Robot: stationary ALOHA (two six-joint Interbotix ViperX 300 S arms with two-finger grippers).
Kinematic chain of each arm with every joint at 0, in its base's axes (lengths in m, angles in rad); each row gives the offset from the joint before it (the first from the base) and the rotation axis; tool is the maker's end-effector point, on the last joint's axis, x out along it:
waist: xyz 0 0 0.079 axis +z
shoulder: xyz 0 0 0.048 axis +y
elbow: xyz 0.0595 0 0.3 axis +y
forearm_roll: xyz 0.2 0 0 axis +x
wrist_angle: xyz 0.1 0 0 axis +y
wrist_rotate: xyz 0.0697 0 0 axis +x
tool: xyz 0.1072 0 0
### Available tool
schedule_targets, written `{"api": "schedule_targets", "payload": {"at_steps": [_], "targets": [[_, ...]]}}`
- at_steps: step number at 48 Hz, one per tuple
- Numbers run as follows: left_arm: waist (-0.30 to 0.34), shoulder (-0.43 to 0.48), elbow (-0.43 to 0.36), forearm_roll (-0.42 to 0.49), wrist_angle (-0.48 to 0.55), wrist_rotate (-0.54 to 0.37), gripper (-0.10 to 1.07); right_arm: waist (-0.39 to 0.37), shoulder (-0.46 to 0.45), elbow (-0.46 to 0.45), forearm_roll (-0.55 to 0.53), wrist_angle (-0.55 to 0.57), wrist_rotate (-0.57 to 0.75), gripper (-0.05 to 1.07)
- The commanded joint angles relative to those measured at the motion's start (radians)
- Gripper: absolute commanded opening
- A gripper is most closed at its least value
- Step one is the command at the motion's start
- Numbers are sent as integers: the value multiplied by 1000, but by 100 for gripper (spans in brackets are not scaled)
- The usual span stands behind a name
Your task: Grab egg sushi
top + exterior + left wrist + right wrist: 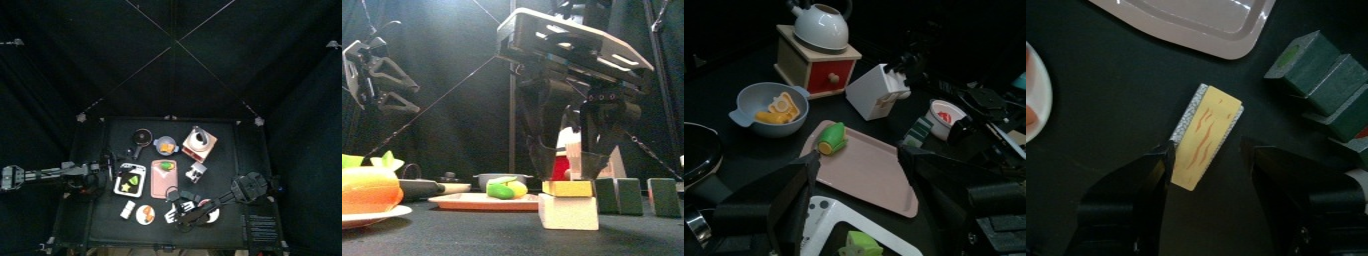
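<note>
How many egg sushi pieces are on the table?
1. The egg sushi lies on the black table between the right gripper's open jaws, beside the pink tray. Others may be hidden.

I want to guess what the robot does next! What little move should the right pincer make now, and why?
Probably close. The right pincer is open, with one jaw on each side of the egg sushi, and in the front view it hangs right over the piece. It may need to sink a little first, since I cannot tell how low the jaw tips sit. The left arm rests off to the side.
</note>
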Motion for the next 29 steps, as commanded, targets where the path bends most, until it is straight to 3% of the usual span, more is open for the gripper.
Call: {"api": "schedule_targets", "payload": {"at_steps": [1, 20, 29], "targets": [[-2, 2, -18, 2, -5, 2, 96, -5, -20, -5, -2, -18, -2, 87], [2, 2, -15, 2, -5, 2, 96, -8, -11, -5, 3, -41, -12, 84], [2, 2, -17, 0, -5, 2, 96, -8, -8, -2, 6, -43, -12, 69]]}}
